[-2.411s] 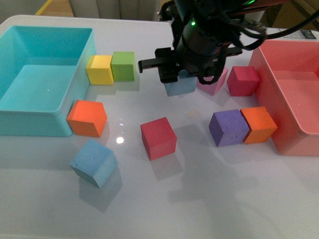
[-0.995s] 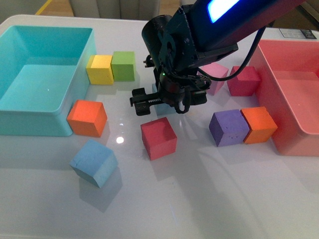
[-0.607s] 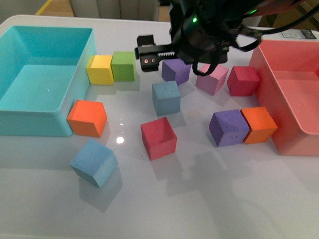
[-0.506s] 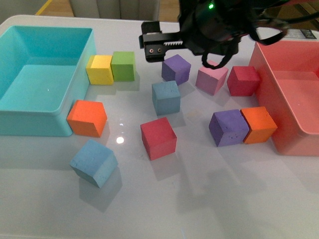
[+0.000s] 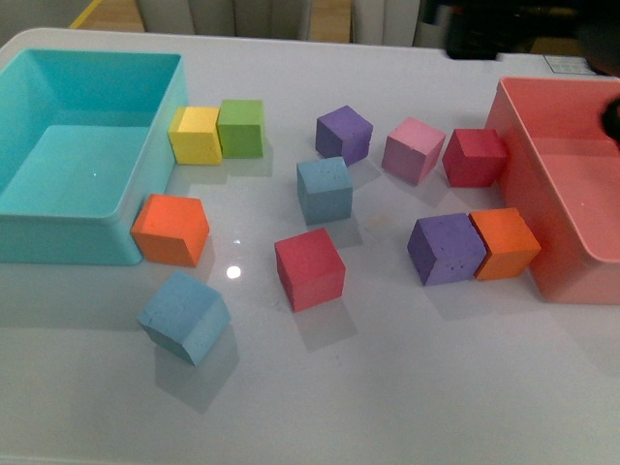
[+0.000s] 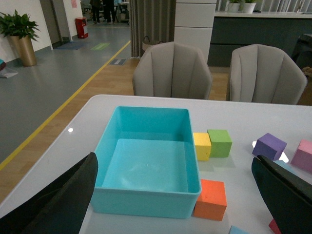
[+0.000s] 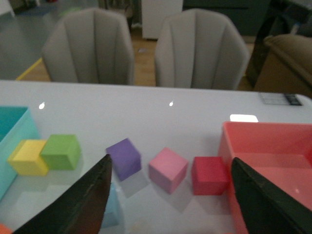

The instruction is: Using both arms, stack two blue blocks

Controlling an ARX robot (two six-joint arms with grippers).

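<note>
lying apart are near blue block (image 5: 183, 317) and far blue block (image 5: 324, 189), with left gripper (image 6: 174, 163) and right gripper (image 7: 170, 162) jaws spread.

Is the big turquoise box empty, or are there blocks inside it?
Empty. The turquoise bin shows only bare floor in the front and left wrist views.

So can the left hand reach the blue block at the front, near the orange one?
Probably yes. That blue block sits alone with nothing on top and a gap to the orange block. The left hand is open and empty.
</note>
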